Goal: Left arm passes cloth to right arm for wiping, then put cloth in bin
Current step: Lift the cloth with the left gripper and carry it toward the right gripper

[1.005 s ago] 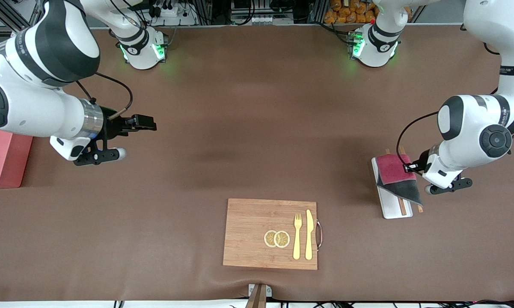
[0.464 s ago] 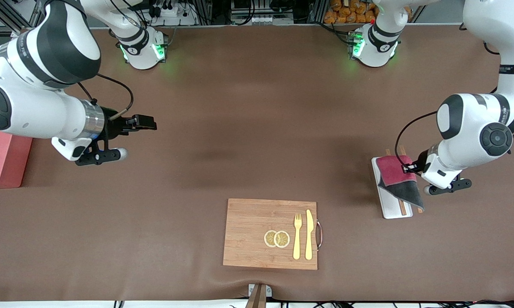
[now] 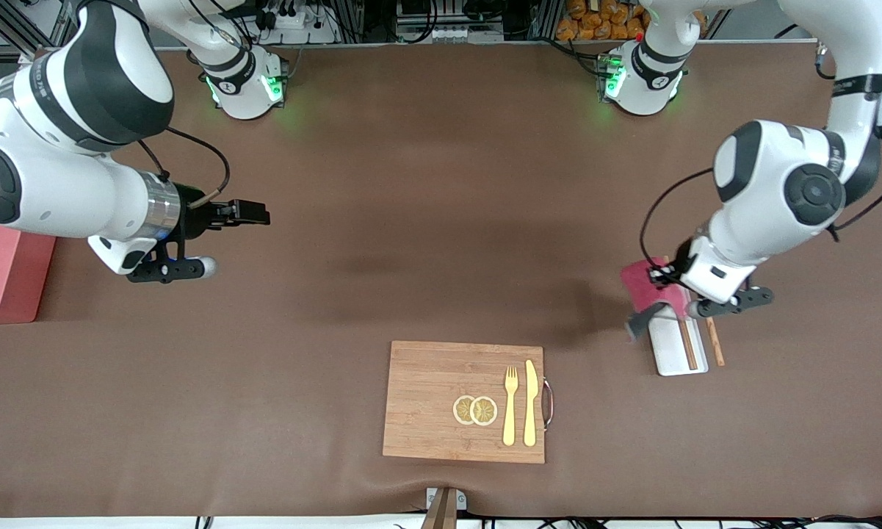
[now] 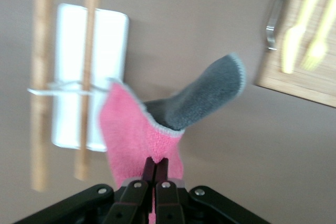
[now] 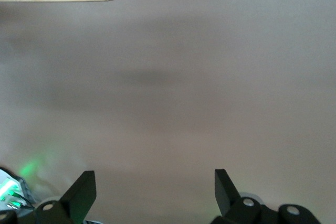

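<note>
My left gripper (image 3: 659,277) is shut on the crimson-pink and dark grey cloth (image 3: 648,292) and holds it in the air over the end of the white tray (image 3: 668,345). In the left wrist view the pink part (image 4: 137,135) hangs from the closed gripper (image 4: 156,165) and the grey part flaps out. My right gripper (image 3: 253,213) is open and empty over bare table at the right arm's end; its fingertips (image 5: 84,184) stand wide apart. The salmon-pink bin (image 3: 0,272) sits at the table edge at the right arm's end, partly hidden by the right arm.
The white tray holds one wooden chopstick (image 3: 687,342), one more beside it. A wooden board (image 3: 426,400) with lemon slices (image 3: 475,410), a yellow fork (image 3: 510,405) and knife (image 3: 530,402) lies near the front camera.
The left arm has lifted the cloth off the white tray and carried it toward the table's middle, baring the chopsticks. The right arm has barely moved.
</note>
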